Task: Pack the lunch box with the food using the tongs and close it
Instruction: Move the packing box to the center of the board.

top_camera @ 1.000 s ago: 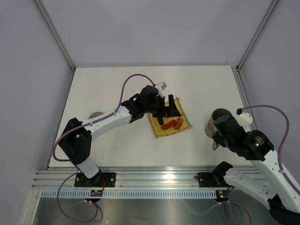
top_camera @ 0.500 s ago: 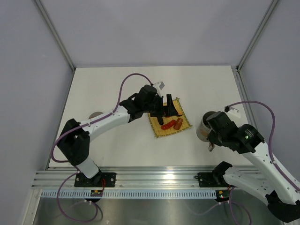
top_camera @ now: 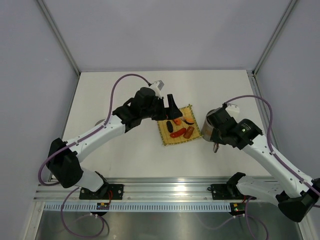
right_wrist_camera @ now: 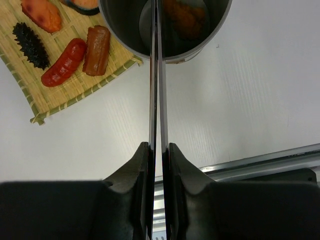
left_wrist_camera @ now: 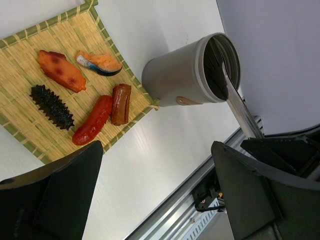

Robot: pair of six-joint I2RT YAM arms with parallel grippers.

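The lunch box (top_camera: pixel 206 126) (left_wrist_camera: pixel 186 75) (right_wrist_camera: pixel 167 47) stands upright against the right corner of the yellow mat (top_camera: pixel 167 138). An orange piece (right_wrist_camera: pixel 185 19) lies inside it. My right gripper (top_camera: pixel 219 132) (right_wrist_camera: pixel 158 148) is above it, shut on the silver tongs (right_wrist_camera: pixel 155 85) (left_wrist_camera: pixel 239 107), whose tips reach into the box. Several pieces of food remain on the mat: a red sausage (left_wrist_camera: pixel 92 120), a brown one (left_wrist_camera: pixel 121 103), a black piece (left_wrist_camera: pixel 51 106), an orange piece (left_wrist_camera: pixel 60 70) and a salmon-like piece (left_wrist_camera: pixel 99 62). My left gripper (top_camera: pixel 170 107) (left_wrist_camera: pixel 159 196) hangs open at the mat's back left, holding nothing.
A round grey lid (top_camera: pixel 101 122) lies at the left, partly under the left arm. The metal rail (top_camera: pixel 165 190) runs along the near edge, and grey walls stand to either side.
The right gripper with the tongs has moved left, and the lunch box has come with it to the mat's corner. The left gripper has drawn back off the mat.
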